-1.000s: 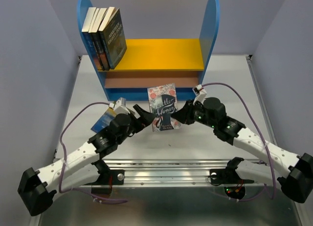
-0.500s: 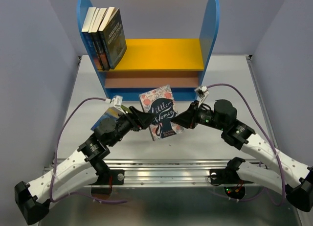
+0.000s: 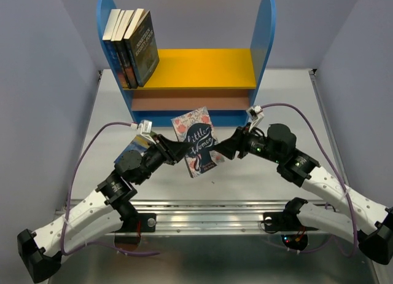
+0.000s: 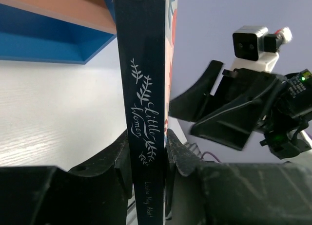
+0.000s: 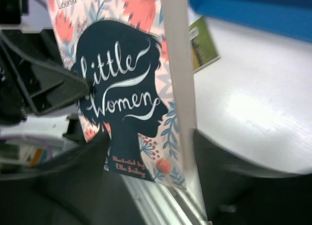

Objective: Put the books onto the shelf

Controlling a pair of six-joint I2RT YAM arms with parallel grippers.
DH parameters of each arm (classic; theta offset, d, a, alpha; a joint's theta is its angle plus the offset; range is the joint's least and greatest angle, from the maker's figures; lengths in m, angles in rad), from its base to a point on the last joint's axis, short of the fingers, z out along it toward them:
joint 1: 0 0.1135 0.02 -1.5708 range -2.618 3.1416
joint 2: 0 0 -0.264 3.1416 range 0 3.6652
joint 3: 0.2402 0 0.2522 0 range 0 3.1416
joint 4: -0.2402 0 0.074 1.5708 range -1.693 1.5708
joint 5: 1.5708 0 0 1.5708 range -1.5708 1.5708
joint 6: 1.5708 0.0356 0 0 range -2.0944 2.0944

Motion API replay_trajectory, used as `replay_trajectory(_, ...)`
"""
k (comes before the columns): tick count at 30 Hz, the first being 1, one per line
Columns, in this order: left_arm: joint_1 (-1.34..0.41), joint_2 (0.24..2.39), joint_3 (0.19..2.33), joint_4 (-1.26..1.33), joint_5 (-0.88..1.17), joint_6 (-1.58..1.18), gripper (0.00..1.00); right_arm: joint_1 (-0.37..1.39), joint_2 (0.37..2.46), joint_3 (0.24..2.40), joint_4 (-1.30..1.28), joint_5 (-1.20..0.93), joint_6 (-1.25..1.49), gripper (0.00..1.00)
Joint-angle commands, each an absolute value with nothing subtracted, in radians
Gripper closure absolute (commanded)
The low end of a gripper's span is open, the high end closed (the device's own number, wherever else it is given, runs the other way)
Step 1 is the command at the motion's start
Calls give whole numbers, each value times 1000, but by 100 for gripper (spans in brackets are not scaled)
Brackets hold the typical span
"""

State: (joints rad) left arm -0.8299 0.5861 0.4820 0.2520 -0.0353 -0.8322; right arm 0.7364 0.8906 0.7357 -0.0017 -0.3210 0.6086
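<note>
Little Women book [image 3: 195, 138] was held in front of the shelf [image 3: 266, 32], over the middle of the worktop [image 3: 288, 106], just short of the shelf's blue base [image 3: 233, 118]. Cover faced up towards the top camera, top end tipped left. Its lower edge was clear of the worktop.

Left gripper [image 3: 182, 151] was clamped on the book at the spine. In the left wrist view both fingers [image 4: 118, 159] pressed the covers on either side of the spine, low down by the author's name.

Right gripper [image 3: 222, 150] sat at the opposite, page edge with jaws parted. In the right wrist view the page edge ran between the fingers [image 5: 229, 181], and the finger on the back-cover side stood clear of the book, so no grip there.

Three books [image 3: 132, 47] stood on the yellow board [image 3: 202, 67] at its left end, leaning against the left side panel.

One loose book [image 3: 128, 153] lay flat on the worktop beside the left arm, left of the held book, partly hidden by the arm.
</note>
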Motion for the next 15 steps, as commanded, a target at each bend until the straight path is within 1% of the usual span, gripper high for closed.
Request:
replay_trajectory(1,-825,571,532,302,-95,-712,100,738,894,843,-89,-118,578,2)
replay_trajectory(2,-825,581,560,295,-100,-683,100,738,896,853,-118,-60,569,0)
replay_trajectory(3,-825,595,590,272,-104,-645,100,738,899,860,-173,-32,571,0)
replay_trajectory(6,-825,664,777,230,-193,-522,100,738,904,879,-270,69,572,0)
replay_trajectory(8,-825,687,840,233,-247,-435,100,738,893,877,-311,132,575,0)
replay_trajectory(12,-825,732,1018,235,-264,-290,100,738,838,853,-380,192,578,0)
replay_trajectory(15,-825,752,1068,271,-319,-169,100,738,786,828,-397,213,580,0)
